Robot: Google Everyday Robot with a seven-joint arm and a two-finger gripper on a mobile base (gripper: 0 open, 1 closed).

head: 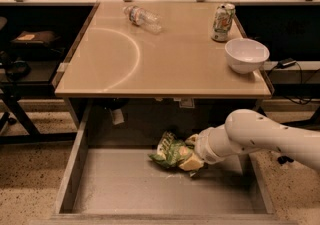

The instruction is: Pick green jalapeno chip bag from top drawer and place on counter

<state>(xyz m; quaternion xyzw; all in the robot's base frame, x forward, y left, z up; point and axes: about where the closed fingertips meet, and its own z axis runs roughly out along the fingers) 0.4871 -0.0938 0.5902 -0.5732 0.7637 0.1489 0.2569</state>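
Observation:
The green jalapeno chip bag [169, 150] is in the open top drawer [125, 189], near the back middle of its grey floor. My gripper [191, 153] reaches in from the right on a white arm. Its yellowish fingers [192, 163] are closed on the bag's right end, and the bag lies on the drawer floor. The beige counter [165, 64] lies above and behind the drawer.
On the counter are a lying plastic water bottle [142, 17], a green-and-white soda can [223, 22] and a white bowl [246, 55] at the right edge. Dark shelves and cables stand to the left and right. The drawer's side walls flank the bag.

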